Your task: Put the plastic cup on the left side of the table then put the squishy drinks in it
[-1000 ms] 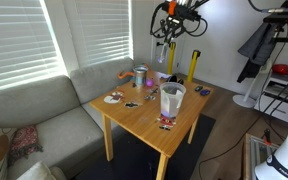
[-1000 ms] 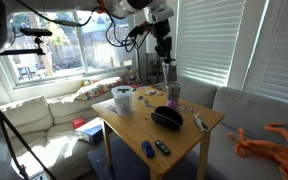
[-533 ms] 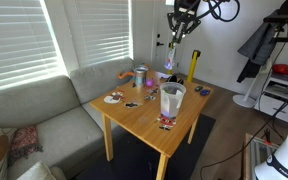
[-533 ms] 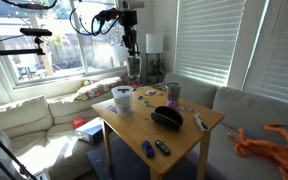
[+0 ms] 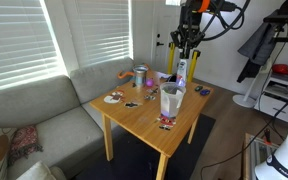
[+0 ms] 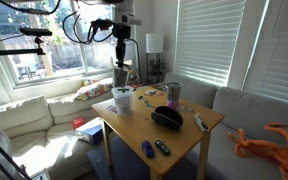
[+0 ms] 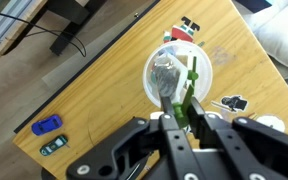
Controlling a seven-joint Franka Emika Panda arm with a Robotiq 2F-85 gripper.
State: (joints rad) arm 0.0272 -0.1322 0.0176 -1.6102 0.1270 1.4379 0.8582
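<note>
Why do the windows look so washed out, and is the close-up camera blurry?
In both exterior views, daylight blows out the blinds and window; in the wrist view, the table is sharp, while the gripper, shut on a squishy drink, looks dark and soft.

We carry our arm (image 5: 190,14) high with the wrist pointing straight down. Our gripper (image 7: 181,110) hangs below it, jaws drawn close on a squishy drink (image 7: 190,80) pinched between them.

Exterior views: both are standing back, facing the tabletop (image 5: 144,112) (image 6: 134,126) from different corners.
Wrist view: looking straight down, close, onto that tabletop.
</note>
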